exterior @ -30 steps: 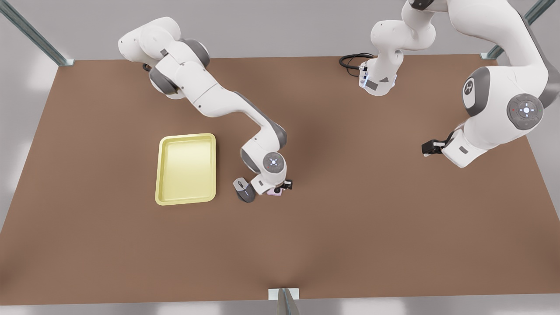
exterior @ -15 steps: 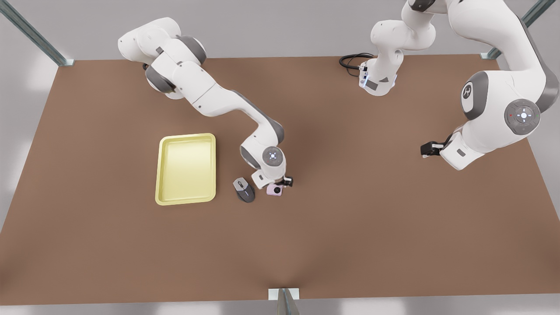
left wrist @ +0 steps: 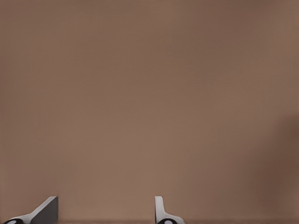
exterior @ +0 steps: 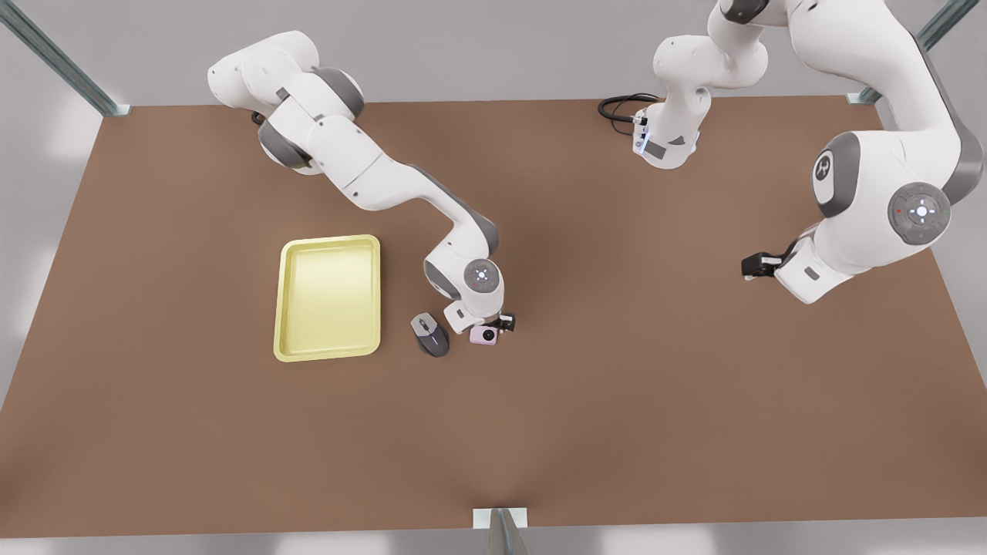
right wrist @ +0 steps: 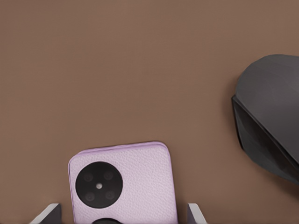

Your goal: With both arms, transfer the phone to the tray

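The tray (exterior: 329, 297) is lying at nine o'clock from the mouse (exterior: 430, 334) and the phone (exterior: 484, 335), which is sitting flat on the table between the right gripper (right wrist: 123, 215)'s spread fingers, while the left gripper (exterior: 754, 266), also spread, is waiting well apart at three o'clock.

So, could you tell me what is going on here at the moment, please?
The right gripper hangs over the phone, jaws open on either side of it, so the phone is not gripped. It lies on the table beside a computer mouse, with the mouse between it and the yellow tray, which holds nothing. The left gripper waits with open jaws above bare table on the front view's right.
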Controlling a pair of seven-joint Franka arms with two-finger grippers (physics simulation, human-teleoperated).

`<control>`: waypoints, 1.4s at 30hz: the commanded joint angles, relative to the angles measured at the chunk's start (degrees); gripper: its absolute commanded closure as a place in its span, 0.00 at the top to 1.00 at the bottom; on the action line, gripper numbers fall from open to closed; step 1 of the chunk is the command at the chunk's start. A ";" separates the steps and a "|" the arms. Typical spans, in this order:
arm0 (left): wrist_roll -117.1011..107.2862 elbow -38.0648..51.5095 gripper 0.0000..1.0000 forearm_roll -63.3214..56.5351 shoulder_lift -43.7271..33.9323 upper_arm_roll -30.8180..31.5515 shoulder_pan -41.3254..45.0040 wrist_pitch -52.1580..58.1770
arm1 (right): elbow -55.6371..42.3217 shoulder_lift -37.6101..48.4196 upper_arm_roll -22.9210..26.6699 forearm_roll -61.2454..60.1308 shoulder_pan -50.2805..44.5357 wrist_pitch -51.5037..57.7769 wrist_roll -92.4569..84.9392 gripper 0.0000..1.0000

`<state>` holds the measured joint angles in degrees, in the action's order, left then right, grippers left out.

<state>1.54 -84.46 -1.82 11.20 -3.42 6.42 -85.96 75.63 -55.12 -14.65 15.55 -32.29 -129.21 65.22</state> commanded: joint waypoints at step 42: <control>0.66 0.26 1.00 0.67 -0.04 -0.01 0.00 0.36 | 14.70 14.68 -1.08 0.36 9.69 -1.30 -10.62 0.71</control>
<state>2.11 -84.23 -1.13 11.20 -3.48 6.41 -85.63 89.52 -41.25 -15.54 15.66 -23.65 -130.73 62.59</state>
